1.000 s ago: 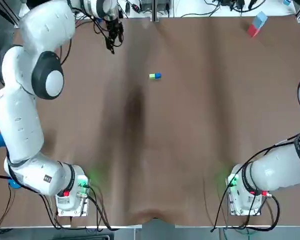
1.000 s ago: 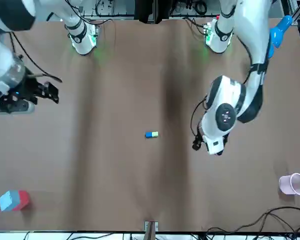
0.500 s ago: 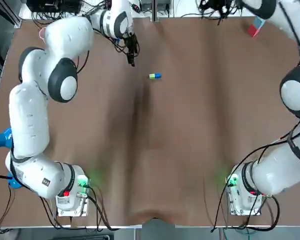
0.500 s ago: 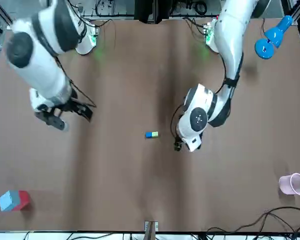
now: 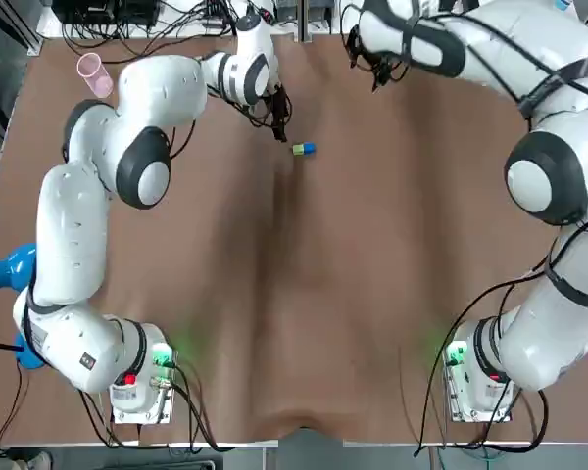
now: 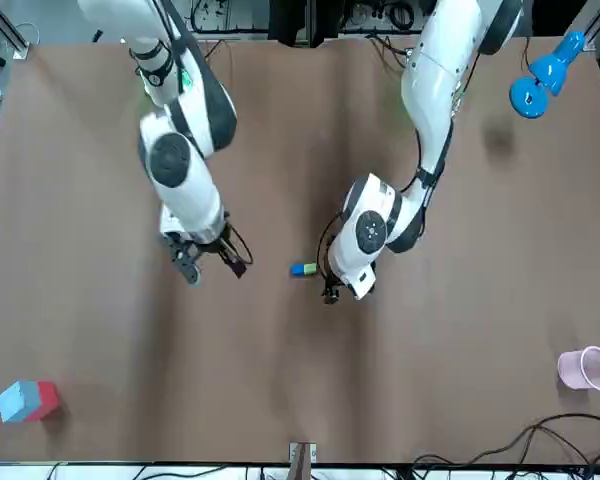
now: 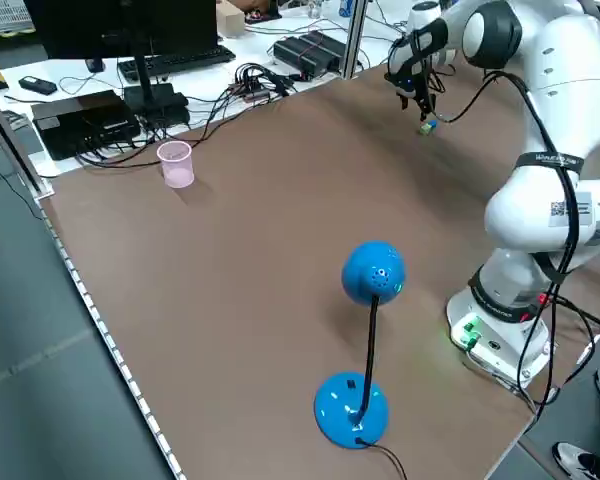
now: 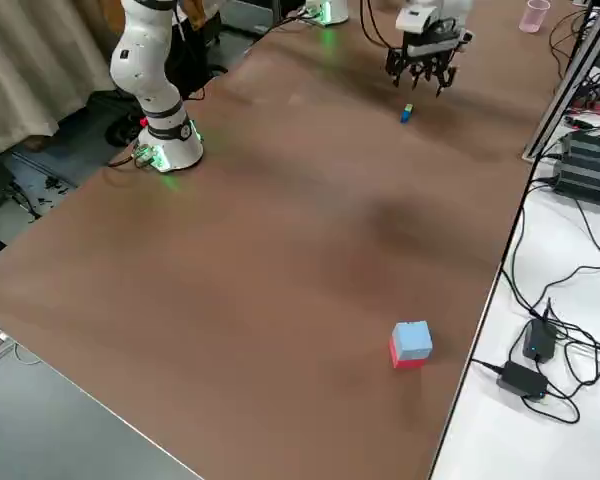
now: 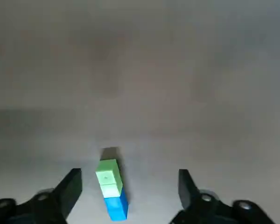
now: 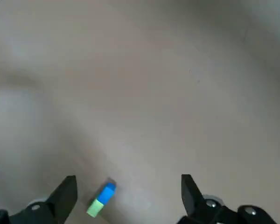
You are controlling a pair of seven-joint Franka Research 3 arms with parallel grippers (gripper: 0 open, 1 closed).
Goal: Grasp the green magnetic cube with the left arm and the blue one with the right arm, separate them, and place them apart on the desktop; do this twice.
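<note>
Brown matte tabletop [image 5: 304, 294], both white arms reaching toward its upper centre in the top view.
Left gripper [image 5: 279, 129] hangs just left of the joined cubes, black fingers spread wide and empty. In the front view, right gripper [image 6: 214, 272] is left of centre, near the pair, fingers likewise apart and empty. Green cube [image 5: 298, 149] and blue cube [image 5: 310, 149], small smooth blocks, lie face to face, touching.

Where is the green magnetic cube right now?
In the top view the green magnetic cube lies far centre on the table, touching the blue cube, beside the left gripper.
</note>
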